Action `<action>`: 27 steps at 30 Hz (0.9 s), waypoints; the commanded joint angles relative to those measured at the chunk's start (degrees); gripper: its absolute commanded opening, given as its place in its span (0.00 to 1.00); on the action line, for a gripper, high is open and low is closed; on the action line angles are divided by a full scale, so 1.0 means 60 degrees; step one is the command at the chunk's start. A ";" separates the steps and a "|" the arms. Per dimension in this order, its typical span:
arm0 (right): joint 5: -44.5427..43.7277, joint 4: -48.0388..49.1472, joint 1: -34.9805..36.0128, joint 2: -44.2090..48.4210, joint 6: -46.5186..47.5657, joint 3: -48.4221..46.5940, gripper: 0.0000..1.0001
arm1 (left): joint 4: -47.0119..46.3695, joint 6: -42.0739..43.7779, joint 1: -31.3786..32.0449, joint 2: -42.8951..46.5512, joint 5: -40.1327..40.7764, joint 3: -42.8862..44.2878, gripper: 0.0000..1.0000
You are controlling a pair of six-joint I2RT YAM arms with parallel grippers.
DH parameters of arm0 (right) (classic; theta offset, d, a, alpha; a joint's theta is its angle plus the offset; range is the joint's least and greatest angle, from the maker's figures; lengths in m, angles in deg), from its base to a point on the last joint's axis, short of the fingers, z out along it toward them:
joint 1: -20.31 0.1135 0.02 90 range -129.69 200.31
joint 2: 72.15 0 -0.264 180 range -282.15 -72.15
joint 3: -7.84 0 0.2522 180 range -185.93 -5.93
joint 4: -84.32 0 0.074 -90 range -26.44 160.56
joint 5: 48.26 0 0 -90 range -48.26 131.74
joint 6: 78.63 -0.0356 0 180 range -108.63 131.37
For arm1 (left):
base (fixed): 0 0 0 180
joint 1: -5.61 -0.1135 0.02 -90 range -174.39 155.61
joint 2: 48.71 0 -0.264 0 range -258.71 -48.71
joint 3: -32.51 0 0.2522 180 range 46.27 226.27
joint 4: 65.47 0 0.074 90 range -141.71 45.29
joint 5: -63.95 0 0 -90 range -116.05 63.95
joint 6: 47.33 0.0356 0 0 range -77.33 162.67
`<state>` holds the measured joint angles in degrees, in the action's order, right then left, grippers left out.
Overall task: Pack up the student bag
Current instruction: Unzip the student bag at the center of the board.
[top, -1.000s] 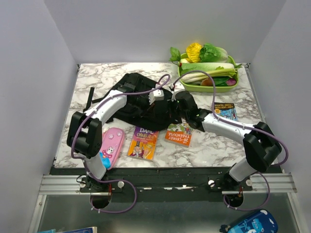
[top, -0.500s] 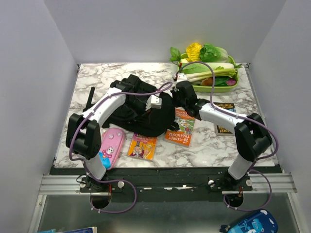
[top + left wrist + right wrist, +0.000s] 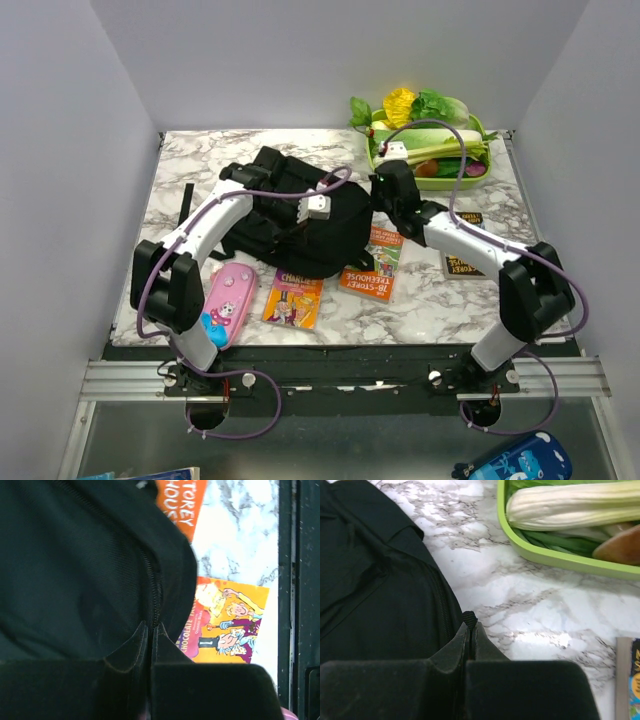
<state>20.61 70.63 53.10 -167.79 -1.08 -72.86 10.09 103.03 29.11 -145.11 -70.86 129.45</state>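
The student bag (image 3: 290, 215), black and soft, lies bunched up in the middle of the marble table. My left gripper (image 3: 338, 222) is at its front side, shut on the bag's fabric beside the zip (image 3: 156, 585). In the left wrist view the left gripper (image 3: 151, 626) pinches that edge of the bag (image 3: 75, 570). My right gripper (image 3: 378, 192) is at the bag's far right corner. There the right gripper (image 3: 470, 622) is shut on a small black webbing tab (image 3: 469, 616) of the bag (image 3: 375, 590).
A yellow book (image 3: 294, 297) and an orange book (image 3: 372, 270) lie in front of the bag; a dark book (image 3: 465, 260) lies partly under my right forearm. A pink pencil case (image 3: 228, 300) sits front left. A green tray (image 3: 430, 182) of vegetables stands back right.
My right gripper has moved toward the back with the bag in its grip. The bag has bunched up higher and now overlaps the yellow book's top. My right gripper has come close to the tray.
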 commanded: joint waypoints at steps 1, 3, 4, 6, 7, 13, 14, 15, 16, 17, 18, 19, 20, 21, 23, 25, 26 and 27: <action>-0.0904 0.0222 -0.0398 0.1187 -0.0152 0.0901 0.01 | -0.0572 -0.1807 -0.0577 -0.0251 0.1111 0.0667 0.00; -0.0482 0.0090 -0.0398 0.1685 -0.0312 0.1281 0.01 | -0.1420 -0.2556 -0.0856 -0.0412 0.1737 0.0859 0.01; -0.0319 0.0061 -0.0383 0.1846 -0.0400 0.1617 0.01 | -0.1728 -0.2821 -0.0929 -0.0442 0.1974 0.0873 0.01; 0.0367 0.0017 -0.0340 0.2197 -0.0663 0.1941 0.01 | -0.2345 -0.3306 -0.1075 -0.0486 0.2370 0.0800 0.01; 0.0574 0.0017 -0.0281 0.2286 -0.0752 0.2058 0.01 | -0.2476 -0.3452 -0.1105 -0.0486 0.2531 0.0742 0.01; 0.1674 0.0017 0.0773 0.2448 -0.1045 0.2528 0.01 | -0.2640 -0.3995 -0.1193 -0.0457 0.2681 0.0186 0.09; 0.1733 -0.0288 0.0919 0.2404 -0.1075 0.2514 0.01 | -0.2378 -0.4039 -0.1179 -0.0413 0.2419 0.0113 0.14; 0.1864 -0.0306 0.0964 0.2375 -0.1176 0.2485 0.01 | -0.2114 -0.4025 -0.1179 -0.0311 0.2082 0.0126 0.19; 0.1924 -0.0320 0.0979 0.2288 -0.1206 0.2484 0.01 | -0.1894 -0.3981 -0.1121 -0.0238 0.1803 0.0112 0.24; 0.1939 -0.0349 0.0994 0.2301 -0.1236 0.2513 0.01 | -0.1587 -0.3966 -0.0960 -0.0136 0.1308 0.0068 0.33; 0.1982 -0.0350 0.0994 0.2272 -0.1279 0.2543 0.01 | -0.1410 -0.3850 -0.0828 0.0083 0.1100 0.0053 0.38; 0.2026 -0.0321 0.0994 0.2287 -0.1280 0.2543 0.01 | -0.1365 -0.3805 -0.0711 0.0216 0.0938 -0.0005 0.42; 0.2041 -0.0306 0.0994 0.2272 -0.1265 0.2543 0.01 | -0.1481 -0.3834 -0.0449 0.0333 0.0748 -0.0136 0.55; 0.2099 -0.0306 0.0994 0.2272 -0.1251 0.2528 0.01 | -0.1612 -0.3950 -0.0330 0.0537 0.0615 -0.0210 0.63; 0.2114 -0.0306 0.0994 0.2243 -0.1221 0.2455 0.01 | -0.2123 -0.4475 -0.0067 0.0627 0.0498 -0.0312 0.78; 0.2100 -0.0306 0.0994 0.2228 -0.1265 0.2382 0.01 | -0.2432 -0.4785 0.0270 0.0584 0.0263 -0.0327 0.86; 0.2071 -0.0320 0.0994 0.2214 -0.1236 0.2353 0.01 | -0.2883 -0.5207 0.0359 0.0583 0.0205 -0.0444 0.99; 0.2027 -0.0349 0.0994 0.2199 -0.1207 0.2338 0.01 | -0.3120 -0.5400 0.0563 0.0554 0.0189 -0.0532 0.99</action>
<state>31.54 70.31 58.92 -154.11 -7.75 -58.44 -2.30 77.21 29.44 -143.04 -65.03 127.87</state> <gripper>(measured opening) 0.021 0.918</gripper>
